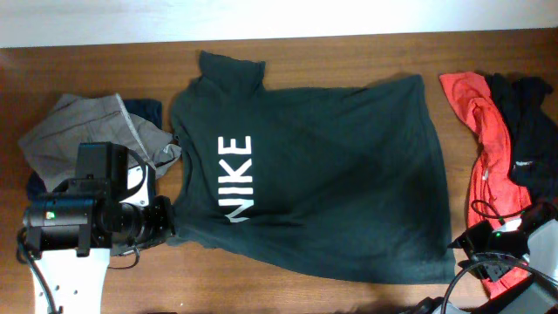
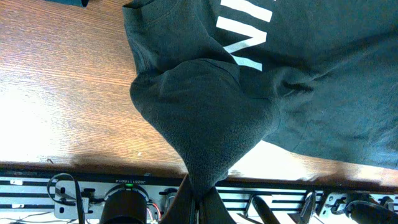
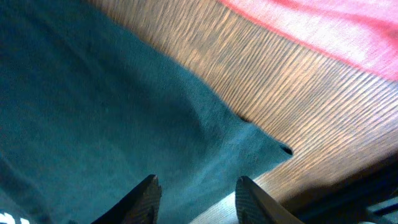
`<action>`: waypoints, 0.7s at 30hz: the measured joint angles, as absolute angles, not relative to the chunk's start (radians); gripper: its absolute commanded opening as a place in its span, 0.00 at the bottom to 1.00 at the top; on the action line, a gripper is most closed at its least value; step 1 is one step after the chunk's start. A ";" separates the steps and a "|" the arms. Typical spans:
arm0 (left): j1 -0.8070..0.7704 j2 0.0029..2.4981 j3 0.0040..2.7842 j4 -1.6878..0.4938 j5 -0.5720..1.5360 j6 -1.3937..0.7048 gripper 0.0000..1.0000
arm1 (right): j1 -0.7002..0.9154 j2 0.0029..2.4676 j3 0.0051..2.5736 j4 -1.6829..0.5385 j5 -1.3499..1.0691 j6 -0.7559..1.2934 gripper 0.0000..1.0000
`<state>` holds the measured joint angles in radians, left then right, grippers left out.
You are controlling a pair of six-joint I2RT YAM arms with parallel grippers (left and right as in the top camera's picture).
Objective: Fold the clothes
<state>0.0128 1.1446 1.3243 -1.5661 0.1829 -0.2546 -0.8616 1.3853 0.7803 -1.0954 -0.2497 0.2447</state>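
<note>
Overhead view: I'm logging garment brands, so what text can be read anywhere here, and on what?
"NIKE": white letters, turned sideways, on the dark green T-shirt; the left wrist view catches only part of them.
Small white mark on the black top: too small to read.
No other text shows.

Closed fingers point(image 2: 217, 211) pinch bunched T-shirt point(image 2: 205, 118) over table point(image 2: 62, 93).
</note>
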 measured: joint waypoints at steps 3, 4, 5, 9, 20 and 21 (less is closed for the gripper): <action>0.013 1.145 1.324 -1.565 0.183 -0.255 0.00 | -0.887 1.385 0.756 -1.037 -0.220 0.290 0.46; 0.013 1.145 1.324 -1.565 0.183 -0.255 0.00 | -0.897 1.385 0.739 -1.013 -0.213 0.306 0.46; 0.013 1.145 1.324 -1.564 0.183 -0.255 0.00 | -0.906 1.385 0.722 -0.997 -0.205 0.316 0.47; 0.013 1.145 1.324 -1.563 0.183 -0.254 0.01 | -0.935 1.385 0.667 -0.963 -0.180 0.335 0.54; 0.013 1.145 1.324 -1.554 0.183 -0.255 0.01 | -0.940 1.384 0.584 -0.886 -0.176 0.318 0.61; 0.013 1.145 1.324 -1.554 0.183 -0.255 0.01 | -0.940 1.383 0.583 -0.886 -0.176 0.318 0.53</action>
